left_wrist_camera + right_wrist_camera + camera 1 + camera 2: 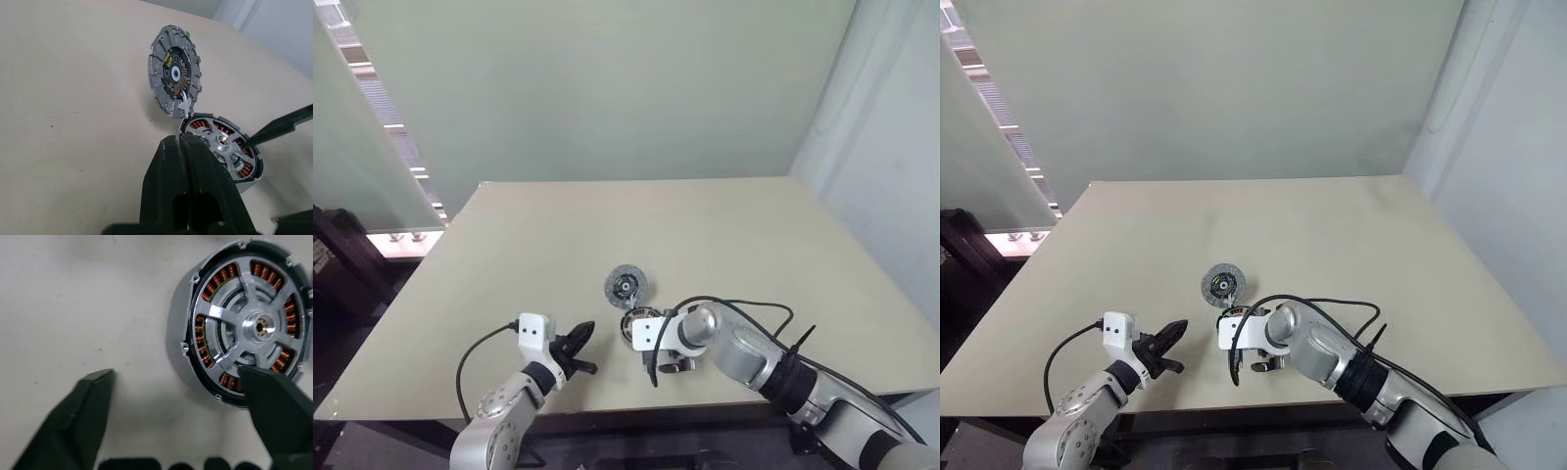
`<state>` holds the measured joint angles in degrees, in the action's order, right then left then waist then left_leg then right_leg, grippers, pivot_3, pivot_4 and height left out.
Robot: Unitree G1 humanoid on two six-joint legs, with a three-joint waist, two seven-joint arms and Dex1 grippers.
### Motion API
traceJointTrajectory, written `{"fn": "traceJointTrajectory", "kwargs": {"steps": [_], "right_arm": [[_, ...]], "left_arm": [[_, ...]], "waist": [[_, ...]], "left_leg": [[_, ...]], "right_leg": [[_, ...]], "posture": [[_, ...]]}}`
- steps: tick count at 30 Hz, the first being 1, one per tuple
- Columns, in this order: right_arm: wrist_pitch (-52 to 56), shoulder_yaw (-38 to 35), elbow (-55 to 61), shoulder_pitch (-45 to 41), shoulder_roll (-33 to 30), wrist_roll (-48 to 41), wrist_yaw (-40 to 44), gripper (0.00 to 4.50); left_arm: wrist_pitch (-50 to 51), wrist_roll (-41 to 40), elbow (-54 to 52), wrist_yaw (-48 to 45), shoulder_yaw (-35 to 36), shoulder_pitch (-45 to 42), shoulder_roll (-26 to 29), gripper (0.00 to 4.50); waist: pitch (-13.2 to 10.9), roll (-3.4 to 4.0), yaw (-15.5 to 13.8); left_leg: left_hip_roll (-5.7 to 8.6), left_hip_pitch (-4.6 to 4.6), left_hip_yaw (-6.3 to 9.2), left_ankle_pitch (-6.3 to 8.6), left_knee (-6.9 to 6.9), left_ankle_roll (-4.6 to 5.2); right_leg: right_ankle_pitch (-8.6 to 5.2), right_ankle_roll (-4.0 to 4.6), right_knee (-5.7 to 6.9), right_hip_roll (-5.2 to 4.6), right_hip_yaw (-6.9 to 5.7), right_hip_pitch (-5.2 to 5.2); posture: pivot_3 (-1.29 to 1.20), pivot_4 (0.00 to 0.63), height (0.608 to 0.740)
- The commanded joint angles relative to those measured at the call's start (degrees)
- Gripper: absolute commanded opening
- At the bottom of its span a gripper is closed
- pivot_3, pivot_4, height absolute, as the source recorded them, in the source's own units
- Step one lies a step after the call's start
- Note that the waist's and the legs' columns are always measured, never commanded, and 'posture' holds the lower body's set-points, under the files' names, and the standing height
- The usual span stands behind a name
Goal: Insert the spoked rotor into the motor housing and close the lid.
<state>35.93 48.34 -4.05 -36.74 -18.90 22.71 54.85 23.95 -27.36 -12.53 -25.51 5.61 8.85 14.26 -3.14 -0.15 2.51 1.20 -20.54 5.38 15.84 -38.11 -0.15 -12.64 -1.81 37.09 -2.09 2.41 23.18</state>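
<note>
Beside motor housing [239,328]: right gripper [181,406] spread, one fingertip [264,387] touching rim.

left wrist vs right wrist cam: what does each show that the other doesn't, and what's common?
Left wrist, not right wrist: the lid, open, standing tilted beside the motor housing, inner face to camera; the left hand, shut.
Right wrist, not left wrist: the right hand with both fingers apart, one over the housing's rim, the other over the table.
Both: the spoked rotor sitting in the housing over copper windings, and one right-hand finger at the housing's edge.
</note>
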Motion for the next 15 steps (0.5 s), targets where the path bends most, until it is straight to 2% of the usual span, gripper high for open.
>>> {"fn": "traceJointTrajectory", "kwargs": {"steps": [1, 7, 10, 12, 15], "right_arm": [[-0.1, -0.5, -0.3, 0.1, 0.6, 1.2, -0.9, 3.17], [0.0, -0.7, -1.2, 0.7, 1.4, 1.8, -1.8, 0.96], [-0.1, -1.1, -1.2, 1.1, 1.9, 1.9, -2.0, 0.18], [-0.3, -1.4, -1.3, 1.4, 2.2, 1.9, -2.1, 0.01], [-0.5, -1.8, -1.3, 1.6, 2.6, 1.9, -2.3, 0.01]], "left_arm": [[-1.1, 0.7, -1.4, 0.0, 0.1, -0.6, 0.2, 0.0], [-1.0, 1.0, -1.4, 0.0, 0.2, -0.6, 0.2, 0.0], [-1.0, 1.0, -1.5, 0.1, 0.3, -0.5, 0.2, 0.0], [-1.0, 1.1, -1.4, 0.1, 0.4, -0.6, 0.2, 0.0], [-1.1, 1.1, -1.2, 0.1, 0.5, -0.7, 0.2, 0.0]], "waist": [[0.0, 0.0, 0.0], [0.1, -0.06, 0.0], [0.3, -0.09, 0.1], [0.3, -0.09, 0.2], [0.3, -0.09, 0.3]], "left_leg": [[0.0, 0.0, 0.0, 0.0, 0.0, 0.0], [0.0, 0.02, 0.01, 0.0, 0.01, 0.0], [-0.01, 0.07, 0.01, 0.0, 0.02, 0.0], [-0.01, 0.11, 0.01, -0.01, 0.01, -0.01], [-0.01, 0.11, 0.0, -0.03, -0.01, -0.05]], "right_leg": [[0.0, 0.0, 0.0, 0.0, 0.0, 0.0], [0.0, 0.0, 0.01, 0.0, -0.01, -0.01], [0.0, 0.0, 0.02, 0.0, -0.01, -0.03], [0.0, 0.0, 0.03, 0.01, -0.02, -0.05], [0.0, 0.0, 0.04, 0.01, -0.01, -0.06]], "posture": [[0.0, 0.0, 0.74], [0.0, 0.0, 0.74], [0.0, 0.0, 0.74], [0.0, 0.0, 0.74], [0.0, 0.0, 0.74]]}}
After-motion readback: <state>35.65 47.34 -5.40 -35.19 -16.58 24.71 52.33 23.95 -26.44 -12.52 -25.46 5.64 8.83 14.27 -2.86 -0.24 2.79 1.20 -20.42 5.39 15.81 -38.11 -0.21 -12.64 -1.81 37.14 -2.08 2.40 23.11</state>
